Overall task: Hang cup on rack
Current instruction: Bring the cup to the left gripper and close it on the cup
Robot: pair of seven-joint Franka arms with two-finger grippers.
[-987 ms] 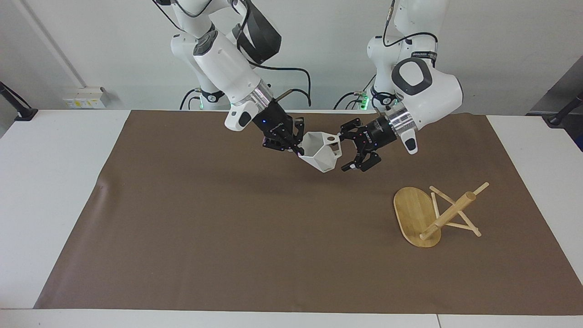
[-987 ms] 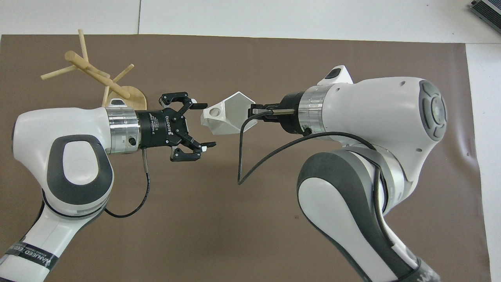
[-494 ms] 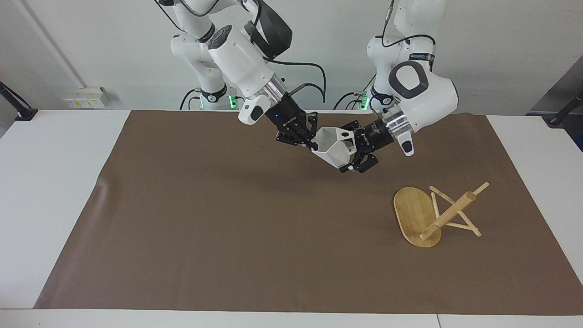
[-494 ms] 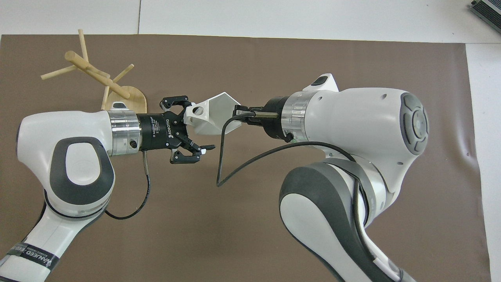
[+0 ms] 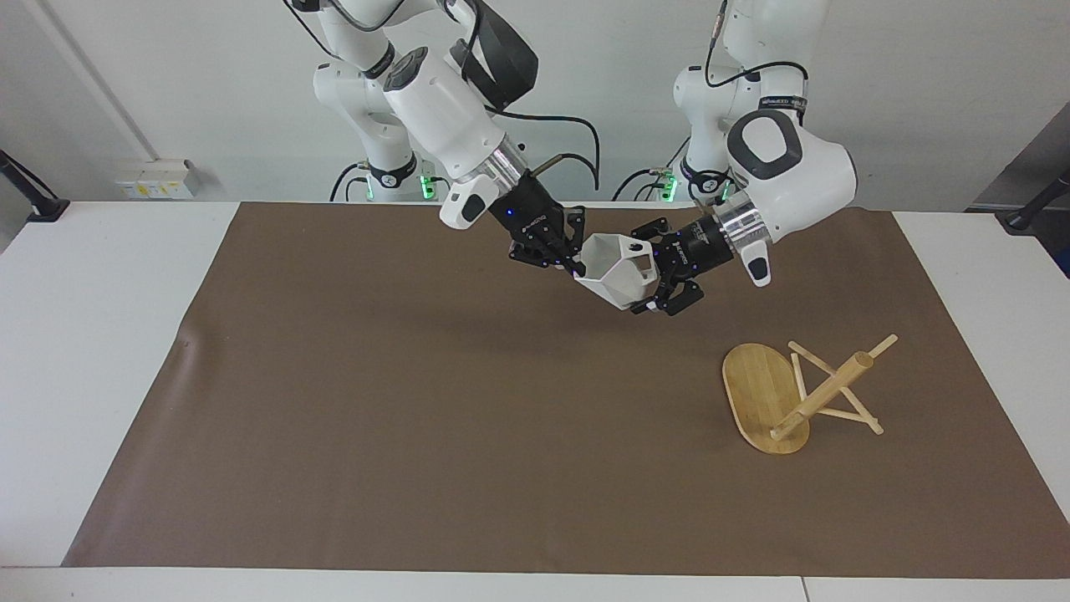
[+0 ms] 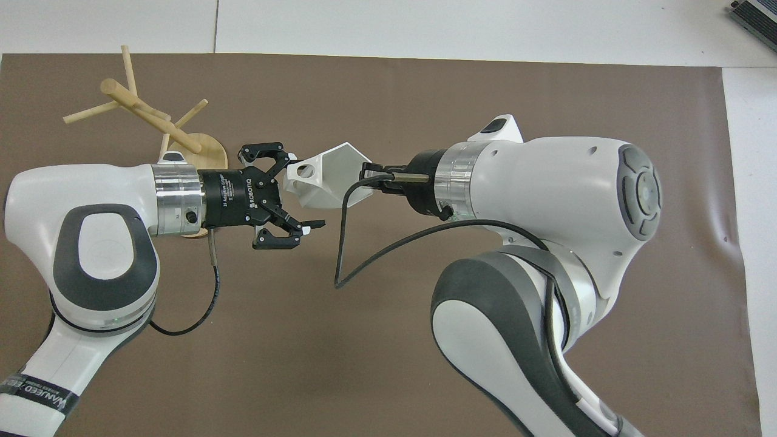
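The white faceted cup (image 5: 620, 269) (image 6: 332, 177) hangs tilted in the air over the brown mat. My right gripper (image 5: 572, 264) (image 6: 368, 176) is shut on its rim wall. The blocky handle with its round hole points at my left gripper (image 5: 650, 269) (image 6: 306, 194). That gripper is open, and the cup's handle end sits between its spread fingers. Whether those fingers touch the cup I cannot tell. The bamboo rack (image 5: 823, 391) (image 6: 149, 118) stands on the mat toward the left arm's end, its post upright and its oval base (image 5: 755, 393) flat.
A brown mat (image 5: 418, 418) covers most of the white table (image 5: 92, 334). In the overhead view the left arm's wrist covers part of the rack's base (image 6: 209, 152). A black cable (image 6: 388, 249) loops down from the right wrist.
The right arm carried the cup toward the left gripper. The cup's handle end, a gap away one second ago, now lies between the left gripper's open fingers. The rack has not moved.
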